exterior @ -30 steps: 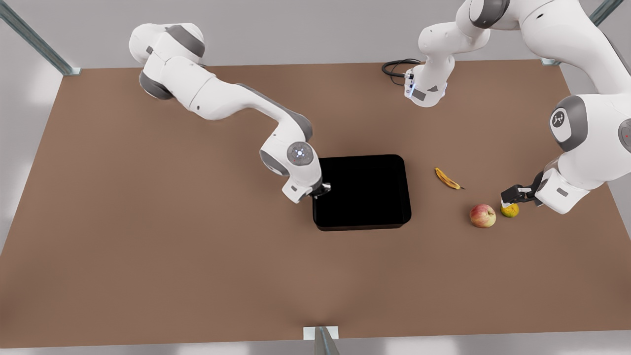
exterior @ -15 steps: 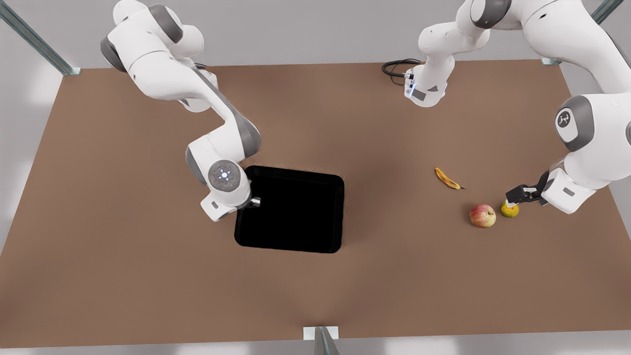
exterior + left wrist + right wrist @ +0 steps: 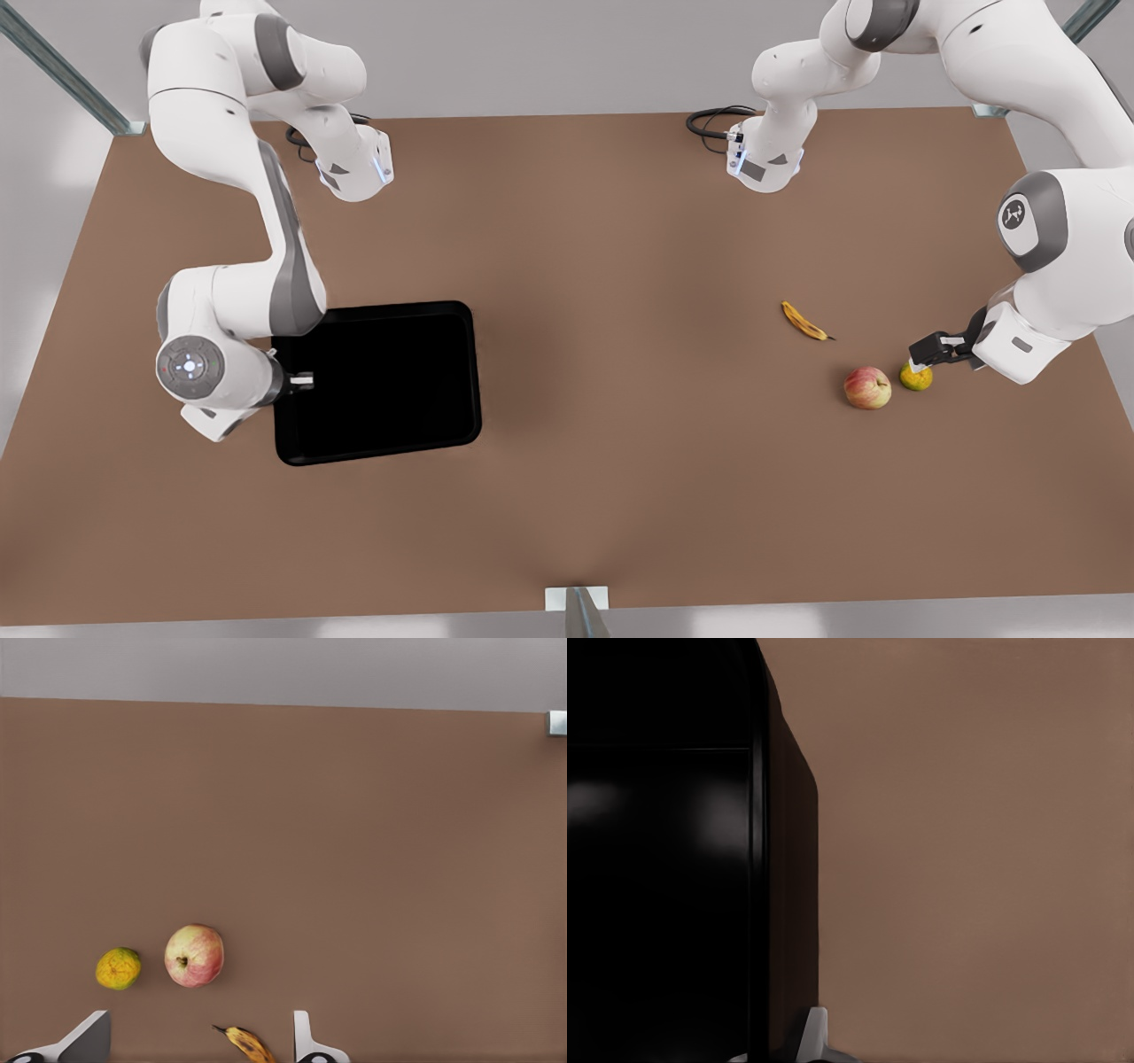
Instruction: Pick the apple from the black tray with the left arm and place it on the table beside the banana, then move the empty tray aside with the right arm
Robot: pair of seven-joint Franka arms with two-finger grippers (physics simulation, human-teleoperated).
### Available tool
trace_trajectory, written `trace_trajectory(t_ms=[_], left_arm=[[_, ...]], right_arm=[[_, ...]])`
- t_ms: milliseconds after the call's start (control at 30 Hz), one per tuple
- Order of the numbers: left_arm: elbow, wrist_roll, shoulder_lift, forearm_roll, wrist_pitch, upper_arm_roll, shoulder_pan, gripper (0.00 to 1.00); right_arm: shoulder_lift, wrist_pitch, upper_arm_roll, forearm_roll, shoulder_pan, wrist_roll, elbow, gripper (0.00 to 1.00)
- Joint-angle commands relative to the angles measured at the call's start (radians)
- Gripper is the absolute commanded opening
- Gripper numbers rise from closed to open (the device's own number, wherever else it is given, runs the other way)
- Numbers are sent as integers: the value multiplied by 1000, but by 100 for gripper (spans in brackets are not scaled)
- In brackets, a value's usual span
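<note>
The apple point(image 3: 867, 387) point(image 3: 194, 955) lies on the brown table point(image 3: 620, 221), a little nearer the front edge than the spotted banana point(image 3: 803, 321) point(image 3: 248, 1043). My left gripper point(image 3: 926, 354) point(image 3: 197, 1041) hovers open just above the fruit at the front view's right, holding nothing. The black tray point(image 3: 390, 381) point(image 3: 656, 859) is empty and sits at the front view's left. My right gripper point(image 3: 297, 381) point(image 3: 775, 1050) is shut on the tray's rim at its left side; one fingertip point(image 3: 815, 1036) shows outside the wall.
A small yellow-green citrus ball point(image 3: 916, 378) point(image 3: 118, 967) rests right beside the apple, under the left gripper. A black cable point(image 3: 713, 120) coils at the table's far edge. Bare tabletop lies between tray and fruit.
My right gripper has dragged the tray well toward the front view's left, and its arm has folded back. The left gripper has drawn back slightly from the citrus.
</note>
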Motion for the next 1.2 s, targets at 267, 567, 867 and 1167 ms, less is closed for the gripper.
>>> trace_trajectory(t_ms=[267,567,867,1167], left_arm=[[1,4,-1,2,-1,0,0,100],[0,4,-1,5,-1,-2,0,100],[-1,4,-1,7,-1,-2,-1,100],[-1,4,-1,7,-1,-2,-1,100]], right_arm=[[112,-3,-166,41,7,-619,-4,1],[207,94,-140,72,-2,-553,-4,1],[262,174,-142,75,-17,-570,-4,13],[198,177,-143,77,-17,-591,-3,100]])
